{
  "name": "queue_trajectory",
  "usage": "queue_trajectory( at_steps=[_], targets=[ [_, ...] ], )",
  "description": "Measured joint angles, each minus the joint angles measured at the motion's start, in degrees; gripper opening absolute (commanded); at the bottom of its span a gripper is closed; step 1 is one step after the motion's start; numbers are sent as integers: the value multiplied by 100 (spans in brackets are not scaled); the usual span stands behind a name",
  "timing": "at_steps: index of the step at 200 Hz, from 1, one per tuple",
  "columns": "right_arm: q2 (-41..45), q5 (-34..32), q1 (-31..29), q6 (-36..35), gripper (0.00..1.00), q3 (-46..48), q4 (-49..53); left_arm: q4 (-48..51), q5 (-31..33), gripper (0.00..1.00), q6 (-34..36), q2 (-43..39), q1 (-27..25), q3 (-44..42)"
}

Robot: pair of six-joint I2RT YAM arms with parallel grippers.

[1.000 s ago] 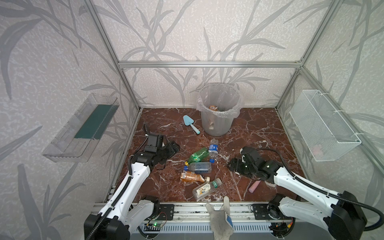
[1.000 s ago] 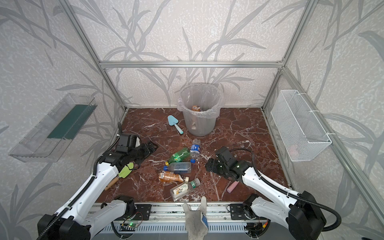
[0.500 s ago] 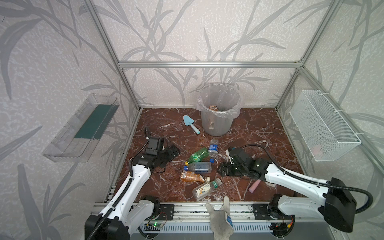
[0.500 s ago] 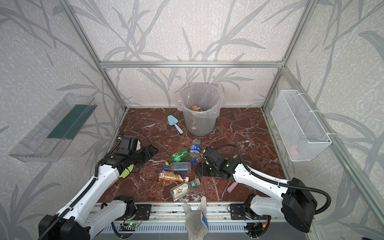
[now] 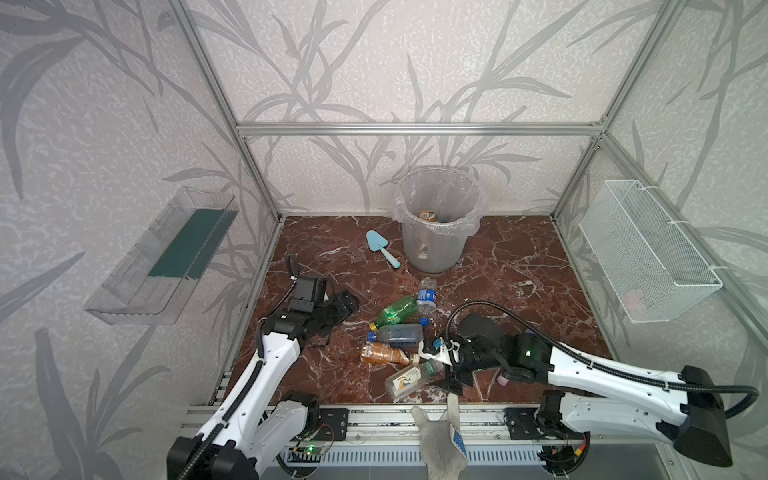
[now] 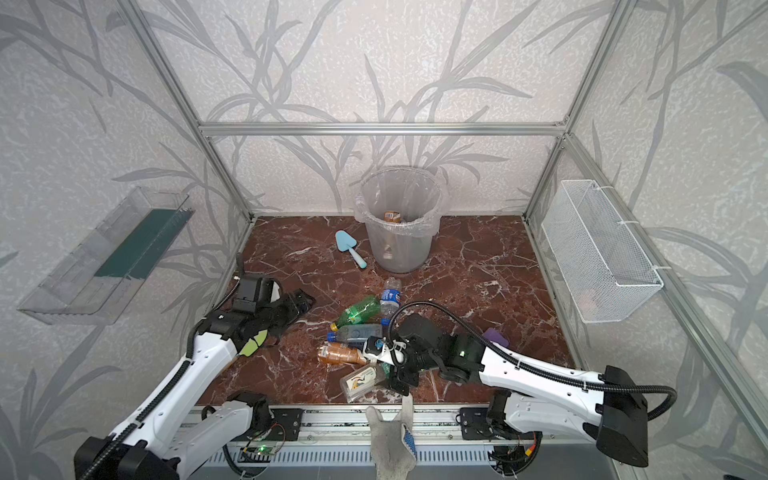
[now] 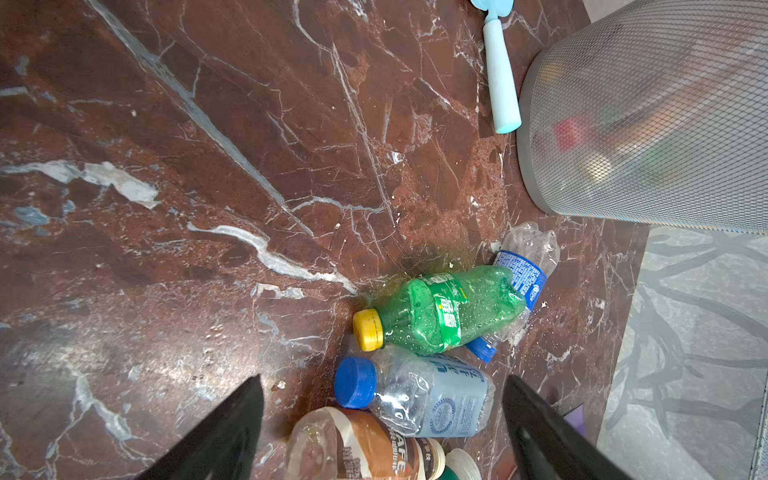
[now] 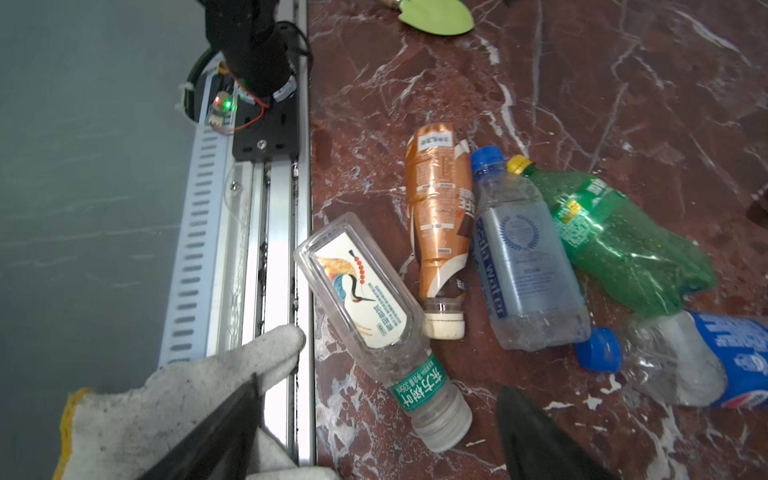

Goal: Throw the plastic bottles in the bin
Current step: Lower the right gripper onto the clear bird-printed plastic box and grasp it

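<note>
Several plastic bottles lie in a pile on the marble floor in both top views: a green one (image 5: pixel 395 310), a clear one with a blue label (image 5: pixel 427 295), a clear blue-capped one (image 5: pixel 398 333), a brown-orange one (image 5: pixel 379 354) and a clear square one with a white label (image 5: pixel 408 379). My right gripper (image 5: pixel 442 368) (image 8: pixel 377 384) is open, and the square bottle's cap end (image 8: pixel 440 417) lies below its fingers. My left gripper (image 5: pixel 348 304) (image 7: pixel 383 380) hangs open to the left of the pile. The bin (image 5: pixel 432 249) stands at the back with a bottle (image 5: pixel 427 215) inside.
A light-blue trowel (image 5: pixel 382 248) lies left of the bin. A green toy shovel (image 6: pixel 253 347) sits under my left arm, a purple toy (image 6: pixel 496 336) behind my right arm. An empty glove (image 5: pixel 440 436) rests on the front rail. Side walls carry a wire basket (image 5: pixel 648 249) and a clear tray (image 5: pixel 166 249).
My right gripper has moved left and toward the front rail, from beside the pile to above the square bottle's cap end. My left gripper has barely shifted.
</note>
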State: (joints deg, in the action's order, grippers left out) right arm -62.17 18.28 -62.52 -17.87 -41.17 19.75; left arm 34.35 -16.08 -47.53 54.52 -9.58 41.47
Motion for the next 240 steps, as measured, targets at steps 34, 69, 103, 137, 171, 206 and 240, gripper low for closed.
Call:
queue_trajectory(
  at_steps=[34,69,103,137,171,206,240],
  targets=[
    [-651,238,-79,-826,84,-166,181,39,2,89,0,-57,2,0],
    [-1300,278,-245,-1307,80,-634,304,92,0,89,0,-133,7,-9],
    [-1834,219,-409,-1554,79,-1019,299,122,4,89,-2,-234,28,-44],
    [-2227,111,-522,-1735,79,-1187,302,125,7,89,-2,-273,28,-87],
    [-2496,-79,-575,-1873,81,-1314,315,120,7,88,-4,-275,28,-164],
    [-2765,-249,-608,-1991,80,-1482,352,116,2,89,-7,-275,28,-264],
    [-3077,-330,-612,-2028,77,-1700,507,116,2,88,-9,-275,28,-275]
  ],
)
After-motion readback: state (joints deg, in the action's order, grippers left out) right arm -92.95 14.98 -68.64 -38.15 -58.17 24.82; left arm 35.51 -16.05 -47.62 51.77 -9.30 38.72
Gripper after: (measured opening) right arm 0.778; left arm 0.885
